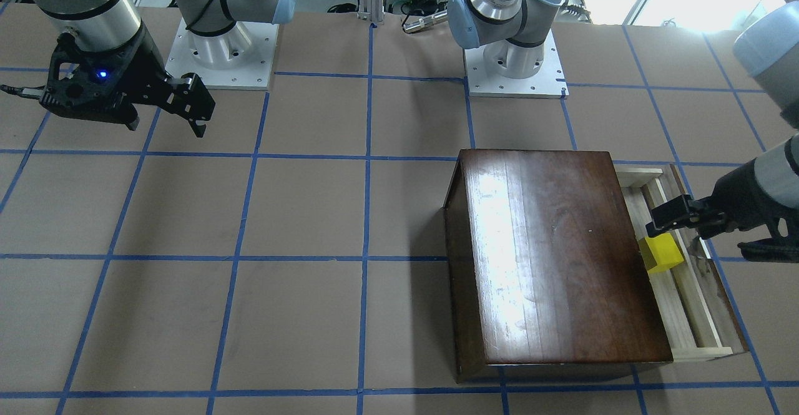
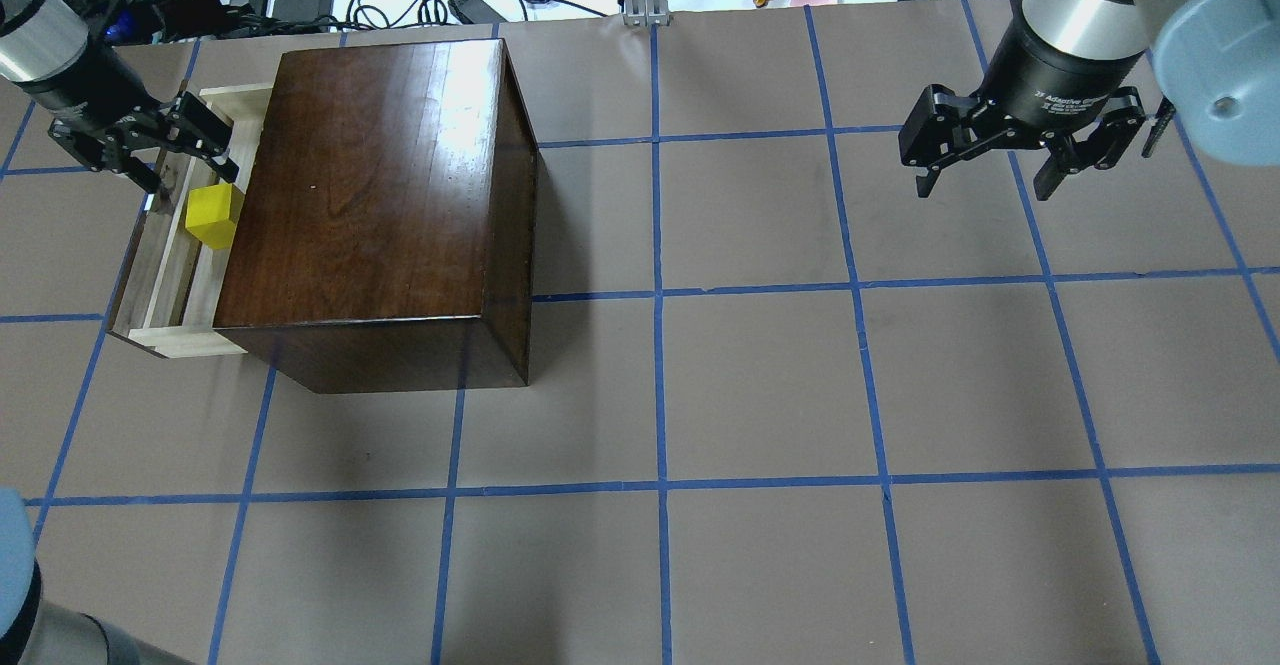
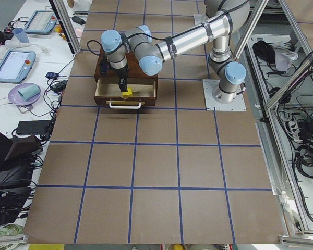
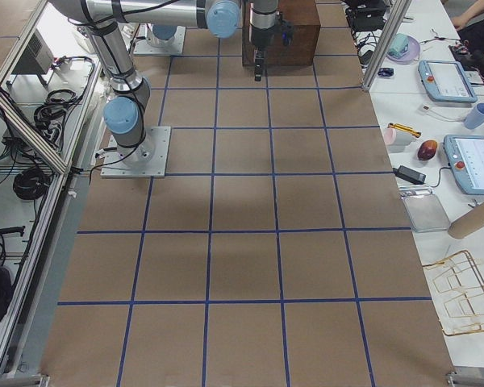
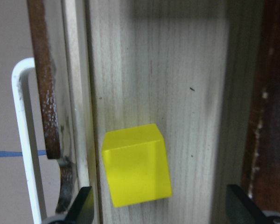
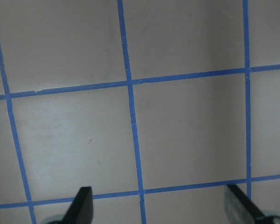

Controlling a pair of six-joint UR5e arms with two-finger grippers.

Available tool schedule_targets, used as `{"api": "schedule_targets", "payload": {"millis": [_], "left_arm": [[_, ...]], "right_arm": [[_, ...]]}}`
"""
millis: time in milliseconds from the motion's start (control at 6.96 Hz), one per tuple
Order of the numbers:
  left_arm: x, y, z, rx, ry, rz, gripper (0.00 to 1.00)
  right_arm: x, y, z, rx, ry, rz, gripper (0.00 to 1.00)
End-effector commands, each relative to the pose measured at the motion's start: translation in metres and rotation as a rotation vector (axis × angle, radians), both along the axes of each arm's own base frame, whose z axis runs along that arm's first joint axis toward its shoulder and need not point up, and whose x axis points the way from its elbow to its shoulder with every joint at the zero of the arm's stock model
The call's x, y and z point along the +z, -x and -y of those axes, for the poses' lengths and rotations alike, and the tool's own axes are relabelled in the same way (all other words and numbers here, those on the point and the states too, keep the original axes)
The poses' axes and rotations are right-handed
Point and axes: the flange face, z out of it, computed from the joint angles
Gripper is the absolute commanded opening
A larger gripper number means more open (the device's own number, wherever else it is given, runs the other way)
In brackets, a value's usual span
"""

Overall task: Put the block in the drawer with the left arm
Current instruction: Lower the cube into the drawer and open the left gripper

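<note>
- The drawer (image 2: pixel 165 280) stands pulled out of the dark box (image 2: pixel 380 185), at the upper left of the overhead view. Its pale wooden floor is exposed.
- The block (image 2: pixel 214 217) lies inside the drawer, on the floor, just beside the box's edge. In the left wrist view the block (image 5: pixel 136 164) is turned a little askew to the wood grain, close to the drawer's front wall.
- The left end effector (image 2: pixel 190 177) hangs over the drawer, just above the block, with its fingers spread wide. Both fingertips (image 5: pixel 84 205) sit clear of the cube, one on each side, so nothing is gripped.
- The block seems to rest flat on the wood, though the steep angle makes this hard to confirm.
- A white handle (image 5: pixel 23 140) runs along the drawer's dark front panel, at the left of the wrist view.
- The right end effector (image 2: pixel 985 185) is at the upper right of the overhead view, well apart from the box. It is open wide and empty, over the bare desk (image 2: pixel 760 385) with its blue tape grid.
</note>
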Motion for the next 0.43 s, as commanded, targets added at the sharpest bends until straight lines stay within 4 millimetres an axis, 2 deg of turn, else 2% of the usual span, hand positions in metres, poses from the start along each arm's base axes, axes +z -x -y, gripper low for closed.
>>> {"api": "schedule_targets", "payload": {"millis": [0,144,287], "left_arm": [[0.062,0.017,-0.033,0.005,-0.018,-0.005,1.0],[0.085,0.033,-0.051,0.033,-0.027,0.008,1.0],[0.098,0.048,-0.063,0.054,-0.042,0.016,1.0]], "right_arm": [[0.0,0.0,0.0,0.0,0.0,0.0,1.0],[0.0,0.0,0.0,0.0,0.0,0.0,1.0],[0.0,0.0,0.0,0.0,0.0,0.0,1.0]]}}
